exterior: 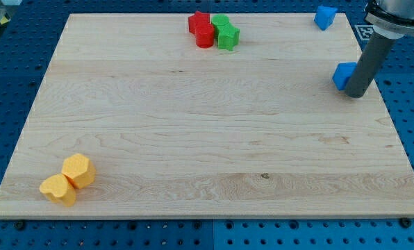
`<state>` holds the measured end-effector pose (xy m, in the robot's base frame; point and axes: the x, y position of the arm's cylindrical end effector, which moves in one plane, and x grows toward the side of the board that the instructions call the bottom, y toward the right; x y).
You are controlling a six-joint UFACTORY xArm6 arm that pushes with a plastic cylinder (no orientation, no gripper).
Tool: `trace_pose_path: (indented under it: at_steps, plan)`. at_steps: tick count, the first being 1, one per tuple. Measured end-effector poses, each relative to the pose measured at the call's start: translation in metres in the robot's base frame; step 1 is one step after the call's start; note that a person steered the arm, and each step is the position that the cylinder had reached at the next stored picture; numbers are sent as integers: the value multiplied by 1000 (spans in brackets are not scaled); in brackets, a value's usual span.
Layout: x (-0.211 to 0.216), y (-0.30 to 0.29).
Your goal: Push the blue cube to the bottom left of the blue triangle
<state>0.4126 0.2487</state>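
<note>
A blue block [343,75], whose shape I cannot make out, lies near the board's right edge, partly hidden by my rod. My tip [356,94] rests on the board right against this block's lower right side. A second blue block [324,17] sits at the view's top right corner of the board, well above the first. I cannot tell which one is the cube and which the triangle.
Two red blocks [201,28] and two green blocks [225,32] cluster at the top centre. Two yellow blocks [69,180] lie together at the bottom left. The wooden board [207,139] sits on a blue perforated table.
</note>
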Motion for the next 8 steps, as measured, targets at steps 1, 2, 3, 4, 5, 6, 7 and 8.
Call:
trace_pose_path:
  at_steps: [1, 2, 3, 4, 5, 6, 7, 8]
  plan:
    - [-15, 0]
    - [-39, 0]
    - [-64, 0]
    - [-90, 0]
    - [-114, 0]
    - [-136, 0]
    - [-140, 0]
    - [-146, 0]
